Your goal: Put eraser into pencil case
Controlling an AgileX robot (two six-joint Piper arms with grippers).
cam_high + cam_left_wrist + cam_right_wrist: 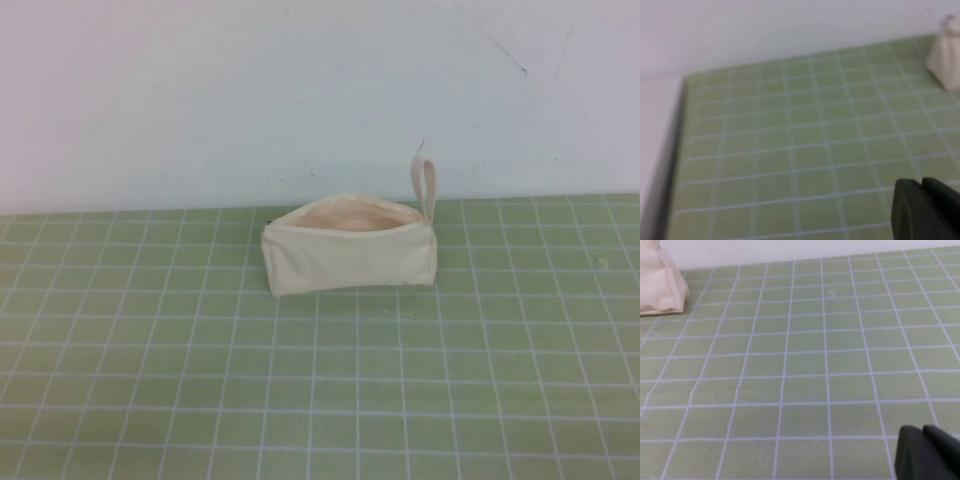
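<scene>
near the back wall the pencil case [350,255] stands unzipped on my green mat [320,400]. i see no eraser anywhere, so it may already be inside. my left gripper [922,187] and right gripper [924,432] hang low, pressed together, well apart from it.

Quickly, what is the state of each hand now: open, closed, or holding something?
Left hand: at its wrist view's edge over the mat, closed, holding nothing.
Right hand: likewise over the mat, closed, holding nothing.
</scene>
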